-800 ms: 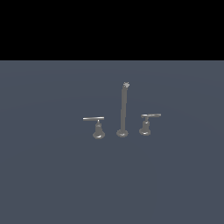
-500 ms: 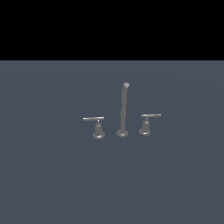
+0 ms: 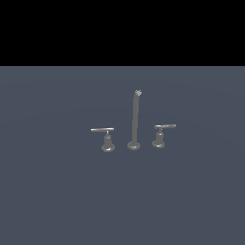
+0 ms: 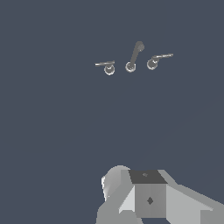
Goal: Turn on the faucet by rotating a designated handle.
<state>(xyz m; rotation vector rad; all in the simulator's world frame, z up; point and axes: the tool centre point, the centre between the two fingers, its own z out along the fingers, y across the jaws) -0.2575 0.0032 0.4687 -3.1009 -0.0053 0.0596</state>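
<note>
Faucet (image 3: 134, 139): a grey three-piece set standing on a flat blue-grey floor (image 3: 57, 201), near the middle of the exterior view.
Spout post (image 3: 135, 119): tall, thin and upright on a round foot, between the two levers.
Handle (image 3: 160, 136): at 3 o'clock of the spout post in the exterior view, just beside it, not touching. Its flat bar lies level on a thick bell-shaped base and reaches toward 3 o'clock.
Other lever (image 3: 107, 139): at 9 o'clock of the post, its bar level.
Gripper (image 4: 148, 199): only its pale grey body shows in the wrist view, well apart from the faucet. The fingers are out of sight, so I cannot tell how far it is open or whether it has hold of anything.
</note>
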